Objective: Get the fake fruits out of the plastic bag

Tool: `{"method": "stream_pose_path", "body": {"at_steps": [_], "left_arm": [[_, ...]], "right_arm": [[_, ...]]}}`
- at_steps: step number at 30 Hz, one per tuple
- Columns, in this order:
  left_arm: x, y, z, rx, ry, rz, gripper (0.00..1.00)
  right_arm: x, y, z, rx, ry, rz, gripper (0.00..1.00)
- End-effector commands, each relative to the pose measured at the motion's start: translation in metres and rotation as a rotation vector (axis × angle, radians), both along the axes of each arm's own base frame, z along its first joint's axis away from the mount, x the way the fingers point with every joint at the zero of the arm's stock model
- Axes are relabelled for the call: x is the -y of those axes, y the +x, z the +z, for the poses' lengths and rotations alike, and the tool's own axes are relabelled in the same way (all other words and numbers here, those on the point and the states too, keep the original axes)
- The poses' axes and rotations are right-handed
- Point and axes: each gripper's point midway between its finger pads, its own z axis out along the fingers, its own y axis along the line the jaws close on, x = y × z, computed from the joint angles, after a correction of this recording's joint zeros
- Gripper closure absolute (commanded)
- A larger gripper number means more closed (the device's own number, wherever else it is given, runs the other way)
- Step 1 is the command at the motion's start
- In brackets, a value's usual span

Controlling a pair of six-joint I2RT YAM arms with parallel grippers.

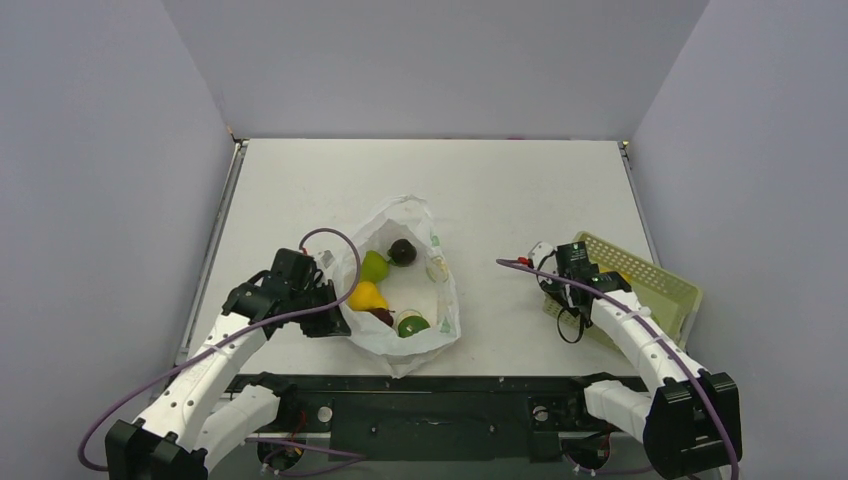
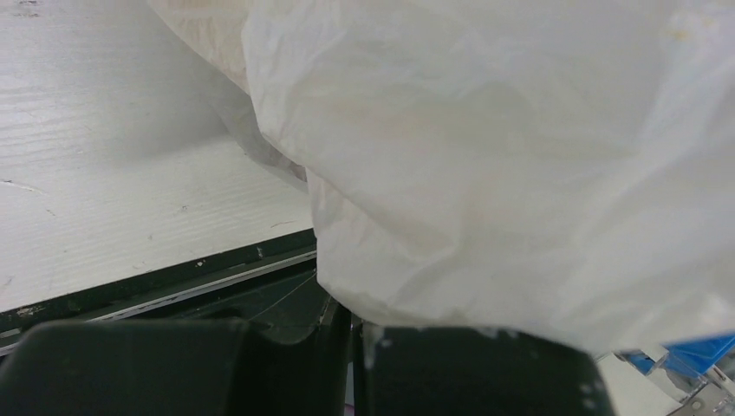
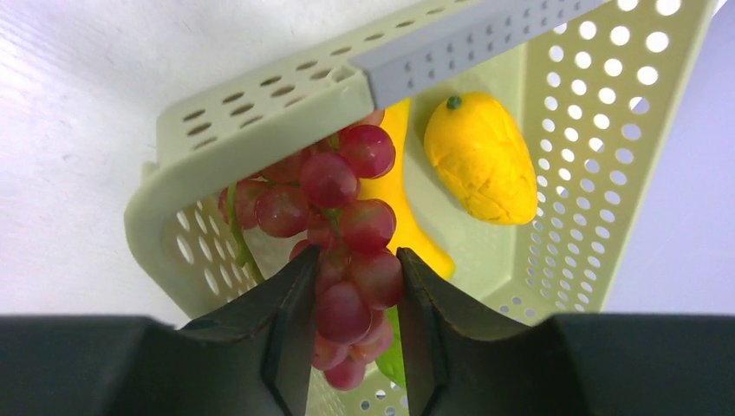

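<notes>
Grape bunch (image 3: 342, 251), clamped between the right end effector (image 3: 357, 264) fingers, is down inside the basket (image 3: 251, 121).

Overhead, the plastic bag (image 1: 412, 207) is lying open on the surface (image 1: 520, 190), holding a green pear (image 1: 374, 265), a dark purple fruit (image 1: 402, 251), a yellow fruit (image 1: 367, 296) and a green lime (image 1: 413, 325), so roughly half is waiting. From the left wrist, the left end effector (image 2: 351, 342) is showing its fingers pressed together, seemingly pinching the bag's film. From the right wrist, a banana (image 3: 416, 243) and a yellow lumpy piece (image 3: 481, 160) are lying inside the basket.

The crinkly white plastic bag (image 1: 410, 208) lies centre-front on the table (image 1: 520, 190), a green plastic pear (image 1: 374, 266) and dark purple round fruit (image 1: 402, 251) inside. Right of it, the pale perforated basket (image 1: 660, 285) holds a yellow plastic banana (image 3: 414, 238) and yellow lumpy fruit (image 3: 481, 160), a red grape bunch (image 3: 342, 225) inside its corner.
</notes>
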Motion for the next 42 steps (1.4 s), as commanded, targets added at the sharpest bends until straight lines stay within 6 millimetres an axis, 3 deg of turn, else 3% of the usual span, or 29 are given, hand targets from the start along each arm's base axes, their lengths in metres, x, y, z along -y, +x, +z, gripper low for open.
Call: {"method": "stream_pose_path", "body": {"at_steps": [1,6,12,16,21,23,27,29,33,36,37,38,42], "left_arm": [[-0.002,0.016,0.016,0.097,-0.003,0.033,1.00],[-0.004,0.014,0.017,0.101,0.005,0.037,0.99],[-0.004,0.018,0.014,0.091,0.016,0.042,0.98],[-0.004,0.017,0.012,0.075,0.017,0.042,0.98],[-0.004,0.014,0.012,0.076,0.012,0.045,0.98],[-0.005,0.015,0.011,0.079,0.010,0.053,0.97],[-0.004,0.017,0.012,0.070,0.008,0.071,0.97],[-0.003,0.020,0.014,0.075,0.011,0.072,0.97],[-0.007,0.020,0.014,0.077,0.031,0.082,0.97],[-0.007,0.017,0.011,0.067,0.017,0.105,0.97],[-0.005,0.017,0.011,0.067,0.009,0.105,0.97],[-0.005,0.014,0.007,0.057,0.007,0.107,0.97],[-0.004,0.001,-0.005,-0.010,-0.003,0.091,0.98]], "right_arm": [[-0.013,0.012,0.007,0.063,0.013,0.020,0.63],[-0.008,0.007,0.008,0.081,-0.020,-0.001,0.51],[-0.008,0.014,0.026,0.144,-0.009,-0.015,0.40],[-0.011,0.020,0.056,0.188,0.010,-0.027,0.35],[-0.038,0.045,0.129,0.378,0.122,-0.048,0.30],[-0.064,0.057,0.155,0.463,0.219,-0.028,0.29],[-0.145,0.067,0.199,0.533,0.484,0.124,0.34],[-0.191,0.061,0.212,0.527,0.603,0.213,0.35],[-0.292,0.020,0.225,0.443,0.809,0.464,0.37],[-0.343,-0.015,0.211,0.352,0.824,0.639,0.38],[-0.361,-0.028,0.195,0.297,0.800,0.701,0.40],[-0.370,-0.033,0.191,0.274,0.798,0.728,0.42],[-0.400,-0.043,0.144,0.140,0.727,0.781,0.56]]}}
